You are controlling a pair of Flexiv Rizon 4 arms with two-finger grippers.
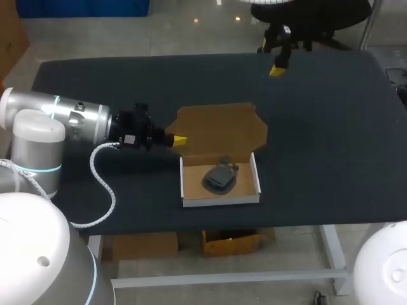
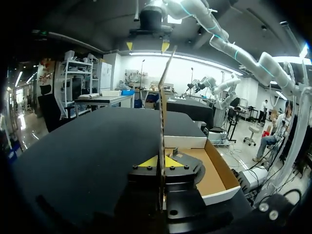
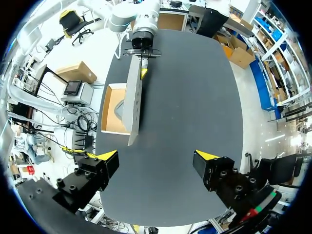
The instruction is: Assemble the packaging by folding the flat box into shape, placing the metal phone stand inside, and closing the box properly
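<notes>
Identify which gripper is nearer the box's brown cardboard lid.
Left. The left gripper clamps the brown cardboard lid at its edge; the right gripper hovers open, far off.

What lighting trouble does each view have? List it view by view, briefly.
Head view: dim; the black left gripper merges with the dark table, and the phone stand is a shadowy lump in the box. Left wrist view: bright room lights behind leave the lid, seen edge-on, backlit. Right wrist view: brightest, the lid's face washed pale.
</notes>
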